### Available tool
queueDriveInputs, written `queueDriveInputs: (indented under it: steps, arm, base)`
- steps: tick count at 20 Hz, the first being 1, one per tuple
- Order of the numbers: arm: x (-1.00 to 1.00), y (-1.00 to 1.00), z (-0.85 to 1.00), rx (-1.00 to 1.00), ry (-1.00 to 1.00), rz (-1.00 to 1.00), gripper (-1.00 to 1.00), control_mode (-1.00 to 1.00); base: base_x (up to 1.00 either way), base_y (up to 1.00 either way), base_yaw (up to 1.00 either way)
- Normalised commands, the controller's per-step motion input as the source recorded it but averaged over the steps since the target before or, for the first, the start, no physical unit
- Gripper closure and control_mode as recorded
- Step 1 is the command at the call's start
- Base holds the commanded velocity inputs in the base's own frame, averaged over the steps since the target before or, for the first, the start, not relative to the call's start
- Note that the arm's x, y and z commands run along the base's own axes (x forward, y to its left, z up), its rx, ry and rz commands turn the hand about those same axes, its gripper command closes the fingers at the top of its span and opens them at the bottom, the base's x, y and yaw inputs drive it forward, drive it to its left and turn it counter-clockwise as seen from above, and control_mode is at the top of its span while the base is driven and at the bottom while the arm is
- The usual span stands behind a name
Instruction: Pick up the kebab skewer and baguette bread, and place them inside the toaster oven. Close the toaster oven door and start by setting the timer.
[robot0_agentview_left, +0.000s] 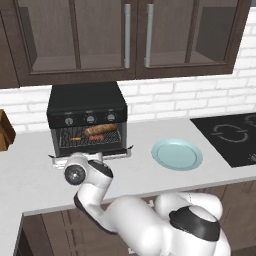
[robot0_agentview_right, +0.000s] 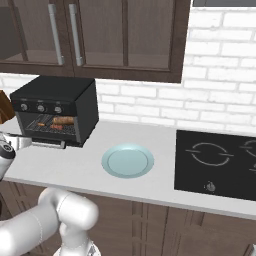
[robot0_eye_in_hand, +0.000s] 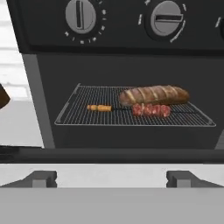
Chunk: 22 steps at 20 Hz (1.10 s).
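**One loaf and one skewer on the rack, door partway down**

The toaster oven (robot0_agentview_left: 86, 107) sits on the counter (robot0_agentview_left: 150, 180) below the wall cabinets (robot0_agentview_left: 125, 35), and everything here is placed from it. Inside it lies one wire rack (robot0_eye_in_hand: 87, 114). On that rack rest two foods: one baguette bread (robot0_eye_in_hand: 154, 94) toward the back, and one kebab skewer (robot0_eye_in_hand: 131, 109) just in front of it, lying alongside the loaf and so close that they seem to touch. The skewer's orange end points to the oven's left, its red chunks sit under the loaf's middle.

The toaster oven door (robot0_agentview_left: 92, 155) hangs open, folded partway down in front of the oven's mouth. Three round knobs (robot0_agentview_left: 90, 119) line the panel above the opening, with one small red light at their left.

The gripper (robot0_eye_in_hand: 112, 179) hovers right before the open door, its two finger tips (robot0_eye_in_hand: 41, 178) spread wide and pinching nothing.

One pale blue plate (robot0_agentview_left: 177, 154) lies on the counter to the oven's right; one black cooktop (robot0_agentview_left: 232, 136) lies farther right.
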Motion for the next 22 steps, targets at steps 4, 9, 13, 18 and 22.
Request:
queueDriveInputs:
  steps: [4, 9, 13, 18, 22]
  arm:
    - [0.24, 0.00, 0.17, 0.00, -0.02, 0.00, -1.00, -1.00]
    - [0.13, 0.00, 0.09, 0.00, 0.00, 0.00, -1.00, -1.00]
    - [-0.11, 0.00, 0.12, 0.00, 0.00, 0.01, -1.00, -1.00]
    - [-0.53, 0.00, 0.18, 0.00, 0.00, 0.00, -1.00, -1.00]
    - [-0.96, 0.00, -0.09, 0.00, 0.07, 0.00, -1.00, -1.00]
  base:
    - [0.00, 0.00, 0.00]
    - [0.00, 0.00, 0.00]
    - [0.00, 0.00, 0.00]
    - [0.00, 0.00, 0.00]
    - [0.00, 0.00, 0.00]
